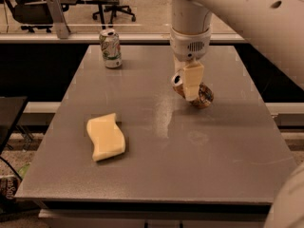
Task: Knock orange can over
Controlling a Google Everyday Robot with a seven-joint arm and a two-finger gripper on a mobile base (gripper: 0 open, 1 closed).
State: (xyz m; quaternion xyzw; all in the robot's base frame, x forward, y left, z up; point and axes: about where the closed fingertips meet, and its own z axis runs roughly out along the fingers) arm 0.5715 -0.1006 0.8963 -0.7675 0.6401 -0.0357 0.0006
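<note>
While the gripper [191, 90] hangs over the bench [218, 170] right of centre, toward the far edge, the orange can [205, 95] is tilted in mid-air, partly hidden behind it. Whether the jaws are open or closed cannot be told.

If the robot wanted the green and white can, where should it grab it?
Probably round the middle of the white and green can, coming from the front: it stands upright, round-sided, with bare table in front. The gripper is to its right, at the tilted orange can.
</note>
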